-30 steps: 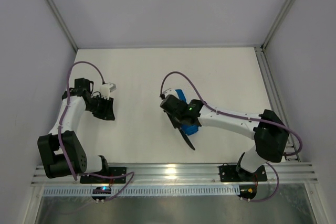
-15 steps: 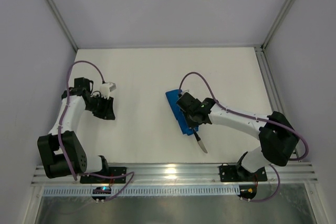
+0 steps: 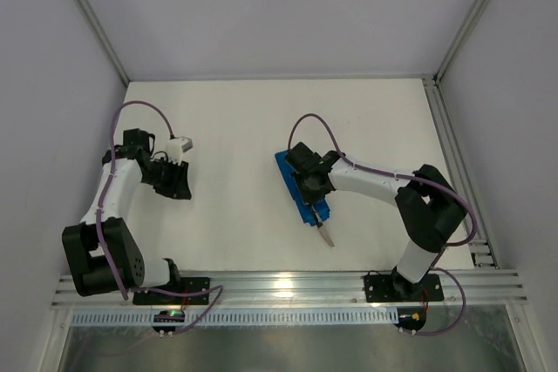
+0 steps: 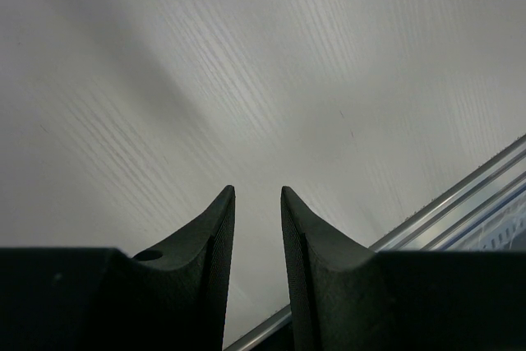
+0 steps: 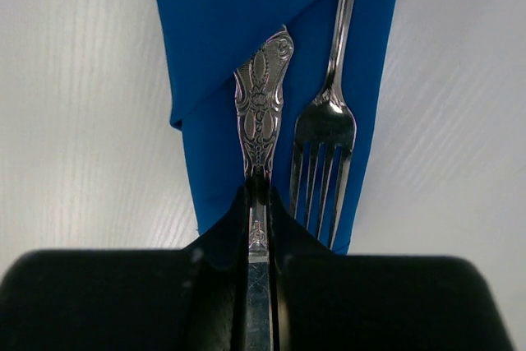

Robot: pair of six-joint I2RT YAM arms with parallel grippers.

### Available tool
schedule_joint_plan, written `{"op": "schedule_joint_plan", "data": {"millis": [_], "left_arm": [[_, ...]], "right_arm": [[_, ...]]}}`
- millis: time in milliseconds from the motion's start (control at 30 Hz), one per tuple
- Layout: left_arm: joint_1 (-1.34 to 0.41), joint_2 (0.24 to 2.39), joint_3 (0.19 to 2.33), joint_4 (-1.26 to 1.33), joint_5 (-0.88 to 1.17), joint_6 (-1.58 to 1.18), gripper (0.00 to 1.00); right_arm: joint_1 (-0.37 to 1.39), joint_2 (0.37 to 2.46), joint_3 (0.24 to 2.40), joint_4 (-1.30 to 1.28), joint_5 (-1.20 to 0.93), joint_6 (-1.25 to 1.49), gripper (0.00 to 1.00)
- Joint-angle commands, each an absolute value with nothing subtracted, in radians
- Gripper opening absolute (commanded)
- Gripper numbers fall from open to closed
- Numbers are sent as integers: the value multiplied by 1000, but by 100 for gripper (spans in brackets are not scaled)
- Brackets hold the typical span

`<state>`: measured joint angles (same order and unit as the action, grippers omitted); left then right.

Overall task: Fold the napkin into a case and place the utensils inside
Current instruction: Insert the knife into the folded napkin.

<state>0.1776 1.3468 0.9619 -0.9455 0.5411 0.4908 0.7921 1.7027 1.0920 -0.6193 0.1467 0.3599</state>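
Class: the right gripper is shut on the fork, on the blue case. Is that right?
No: the right gripper is shut on the knife, on the blue case; the fork lies loose beside it. The right wrist view shows this.

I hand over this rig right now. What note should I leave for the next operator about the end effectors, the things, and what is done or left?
Left end effector: open, empty, over bare table, away from the work.
Right end effector: shut on the knife, where handle meets blade.
Things: the case lies folded on the table. The fork lies on it, handle towards the diagonal fold. The knife lies beside the fork, handle tip just at that fold.
Done: folding; the fork seems placed.
Left: probably slide the knife further in, release, withdraw.
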Motion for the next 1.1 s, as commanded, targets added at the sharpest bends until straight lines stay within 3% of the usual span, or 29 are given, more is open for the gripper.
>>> {"op": "schedule_joint_plan", "data": {"millis": [0,800,867,900,1067], "left_arm": [[184,1328,1000,-960,560,508,30],[184,1335,997,-963,545,515,30],[184,1333,997,-965,543,518,30],[184,1333,996,-965,543,522,30],[184,1341,992,-965,548,523,30]], "right_arm": [[787,1727,1189,-601,127,321,4],[692,1971,1422,-546,81,264,4],[693,1974,1436,-567,74,264,14],[693,1967,1437,-577,74,268,26],[721,1821,1410,-635,138,271,37]]}}
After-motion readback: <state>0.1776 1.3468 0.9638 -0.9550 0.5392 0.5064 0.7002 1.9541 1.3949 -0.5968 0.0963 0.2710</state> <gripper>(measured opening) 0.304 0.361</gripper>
